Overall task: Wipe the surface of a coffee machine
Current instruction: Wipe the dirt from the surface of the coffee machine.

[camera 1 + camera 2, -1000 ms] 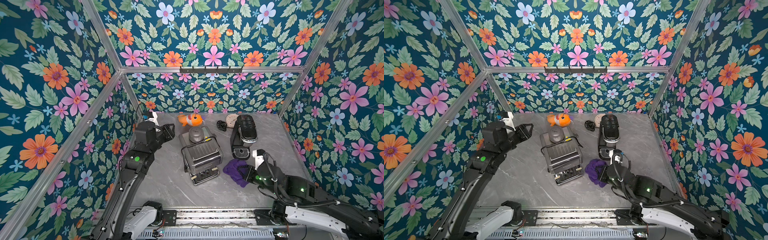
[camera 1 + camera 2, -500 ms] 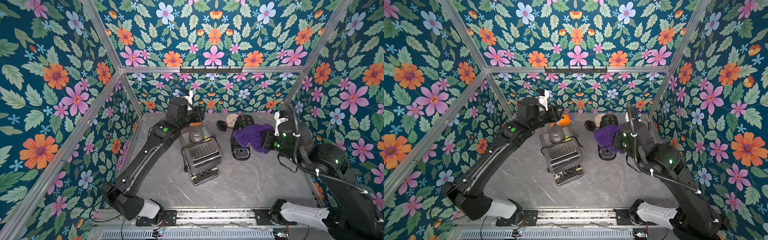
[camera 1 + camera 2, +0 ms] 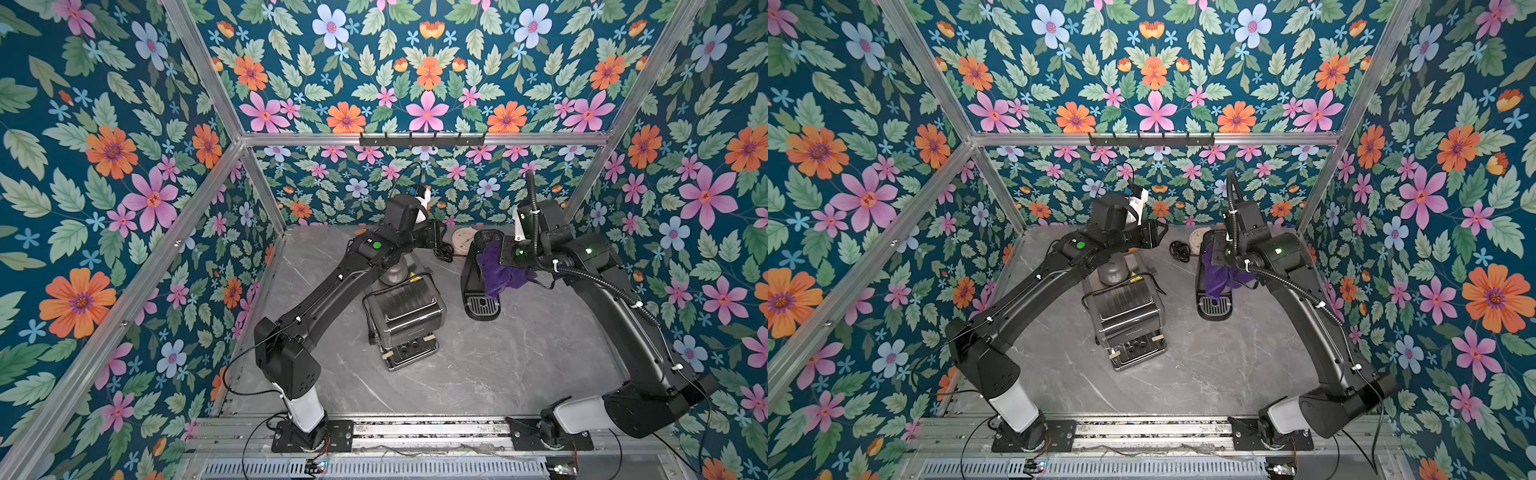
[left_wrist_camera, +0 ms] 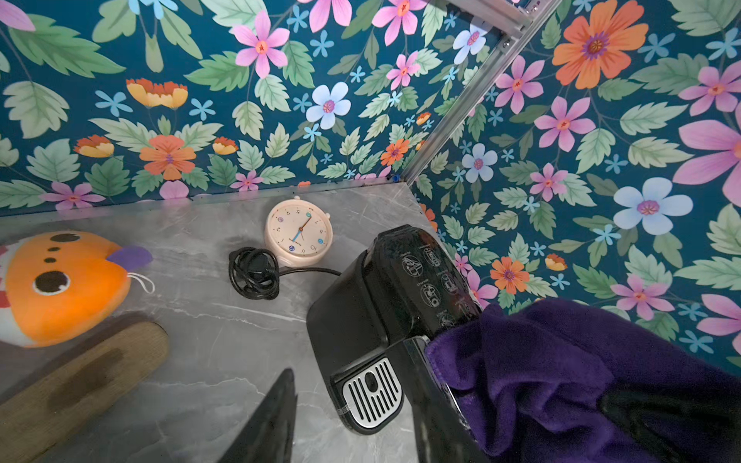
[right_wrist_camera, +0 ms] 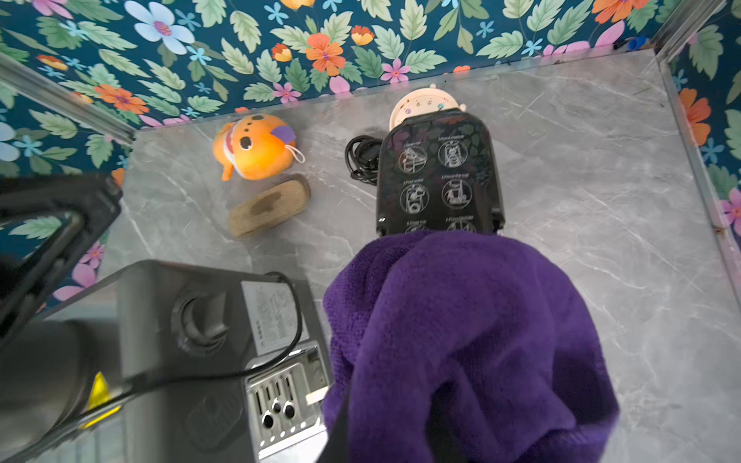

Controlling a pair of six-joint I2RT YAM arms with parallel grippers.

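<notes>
The black coffee machine stands at the back right of the grey table, its icon-printed top facing up. A purple cloth hangs over the front of its top and down toward the drip tray. My right gripper is shut on the cloth, its fingers buried in the folds. My left gripper hovers open just left of the machine, without touching it. The drip tray shows between its fingers.
A grey appliance with knobs sits mid-table under my left arm. Behind it lie an orange fish plush and a wooden brush. A cream clock and a coiled black cable sit behind the machine. Flowered walls enclose the table.
The right gripper swung from the table's front to the back. The right arm lifted the cloth off the table onto the coffee machine. The left gripper moved right, beside the machine.
</notes>
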